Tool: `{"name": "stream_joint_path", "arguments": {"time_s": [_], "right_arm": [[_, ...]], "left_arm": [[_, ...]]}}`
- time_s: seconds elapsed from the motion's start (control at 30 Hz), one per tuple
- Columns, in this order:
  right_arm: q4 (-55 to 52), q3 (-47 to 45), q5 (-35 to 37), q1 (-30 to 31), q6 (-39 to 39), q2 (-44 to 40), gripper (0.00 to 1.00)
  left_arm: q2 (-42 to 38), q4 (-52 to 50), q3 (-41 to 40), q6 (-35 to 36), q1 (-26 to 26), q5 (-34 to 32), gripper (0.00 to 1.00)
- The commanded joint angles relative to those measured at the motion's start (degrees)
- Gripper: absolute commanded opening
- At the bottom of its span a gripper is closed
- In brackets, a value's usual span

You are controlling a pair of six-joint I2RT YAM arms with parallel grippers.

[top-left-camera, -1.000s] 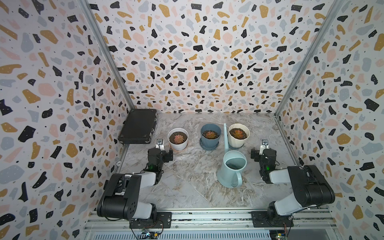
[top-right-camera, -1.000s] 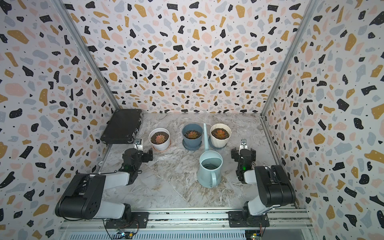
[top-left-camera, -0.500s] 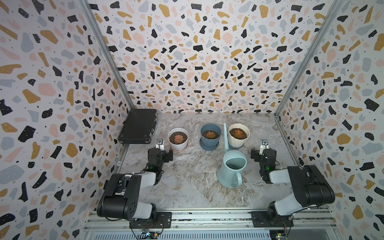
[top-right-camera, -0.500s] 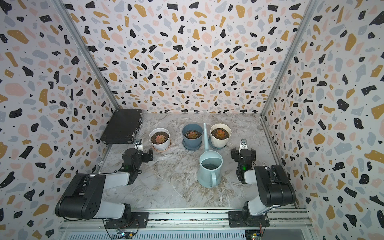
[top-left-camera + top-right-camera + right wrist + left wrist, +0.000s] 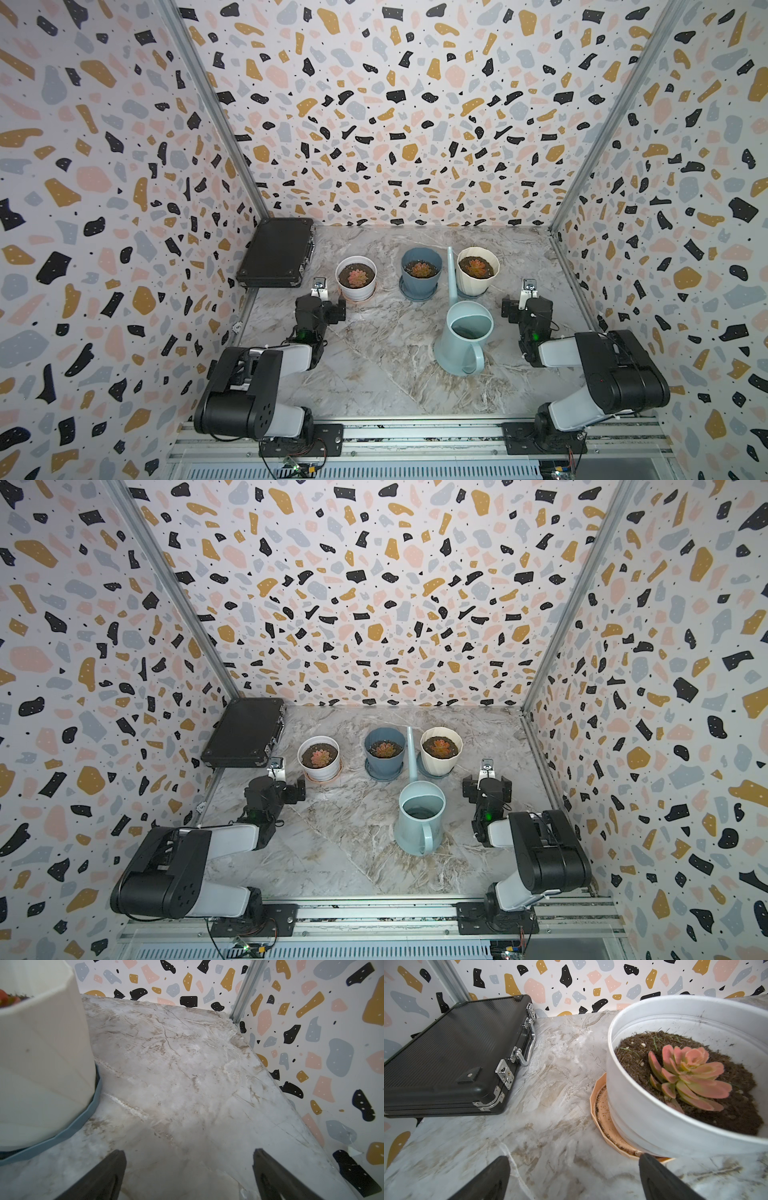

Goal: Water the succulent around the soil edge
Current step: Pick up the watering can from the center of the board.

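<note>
Held low above the bench [image 5: 374, 374], the right gripper [image 5: 188, 1176] and left gripper [image 5: 574, 1178] are both seen spread wide, with nothing held. Just beside the right gripper stands the watering can [image 5: 463, 336], water visible inside, its spout between the blue pot [image 5: 420, 272] and the cream pot [image 5: 478, 270]. The white pot [image 5: 356, 276] sits nearest the left gripper. Water could be slopped if the can is lifted tilted (it looks fairly full), and rosettes wetted instead of soil edges.

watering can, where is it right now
In both top views the watering can stands upright on the table's right half, before the blue pot and cream pot.
</note>
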Motion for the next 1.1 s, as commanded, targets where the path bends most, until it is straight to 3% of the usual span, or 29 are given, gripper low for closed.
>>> {"name": "stream_joint_path", "arguments": {"time_s": [0.0, 0.1, 0.27, 0.37, 0.5, 0.63, 0.77, 0.9, 1.0, 1.07], "right_arm": [[-2.18, 1.02, -0.59, -0.63, 0.84, -1.18, 1.0], [-3.53, 1.55, 0.76, -0.64, 1.16, -2.52, 1.0], [-27.32, 12.27, 1.56, -0.69, 1.17, -9.62, 1.0], [-31.27, 16.13, 4.32, -0.64, -2.88, -11.21, 1.0], [-35.57, 19.27, 9.92, -0.47, -6.02, -14.0, 1.0], [-54.72, 29.0, 20.43, -0.2, 2.41, -15.51, 1.0], [-74.6, 40.12, 20.32, -0.19, 11.5, -15.1, 1.0], [-83.43, 45.7, 21.5, 0.86, 15.46, -17.73, 1.0], [-85.23, 48.26, 22.45, 4.15, 12.21, -19.74, 1.0], [-87.9, 50.36, 21.22, 5.54, 14.15, -21.11, 1.0]], "left_arm": [[-0.01, 1.45, -0.06, 0.56, 0.13, 0.55, 0.99], [-0.53, 2.71, -0.43, -0.16, -0.03, -1.9, 0.95], [-6.82, -24.59, 12.32, -0.03, -0.82, -5.29, 0.94], [-6.46, -37.66, 20.95, -0.32, -1.09, -6.95, 0.93], [-6.96, -44.54, 26.42, -1.41, -1.36, -7.37, 0.88], [-6.56, -59.33, 34.09, -10.37, -2.01, -11.27, 0.87], [-8.51, -68.43, 36.5, -10.65, -6.58, -12.45, 0.88], [-11.88, -78.0, 38.63, -11.7, -11.91, -14.96, 0.91], [-15.96, -84.67, 40.02, -15.83, -14.03, -15.69, 0.92], [-19.12, -88.36, 40.62, -19.76, -15.22, -16.41, 0.93]]}}
